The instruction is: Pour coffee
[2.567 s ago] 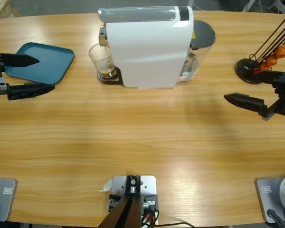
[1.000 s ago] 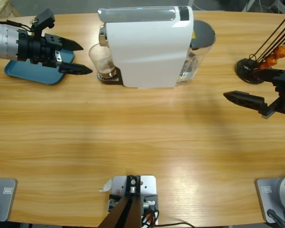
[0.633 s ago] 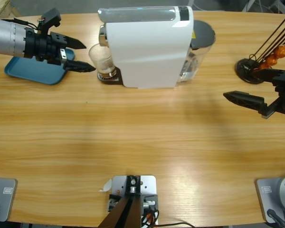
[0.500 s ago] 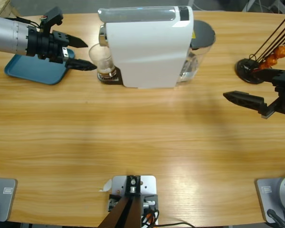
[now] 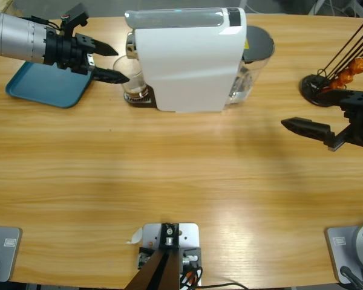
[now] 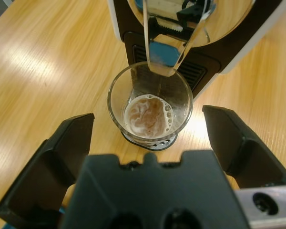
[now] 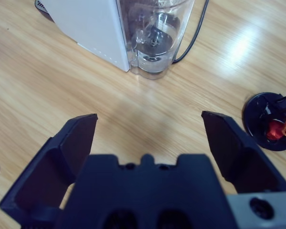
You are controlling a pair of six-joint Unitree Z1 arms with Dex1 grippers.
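Glass (image 6: 150, 102) of coffee (image 6: 148, 117): light, brittle, slick, spillable; grip mid-wall, upright; left gripper (image 6: 150, 138) spread astride, right gripper (image 7: 152, 143) spread, empty.

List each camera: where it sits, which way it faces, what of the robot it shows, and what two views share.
High view: fixed above the table, looking down; shows both arms.
Left wrist view: on the left arm, looking along the open left gripper at the glass of coffee under the coffee machine.
Right wrist view: on the right arm, over the open right gripper, facing the machine's water tank.
High and left wrist views share the glass.
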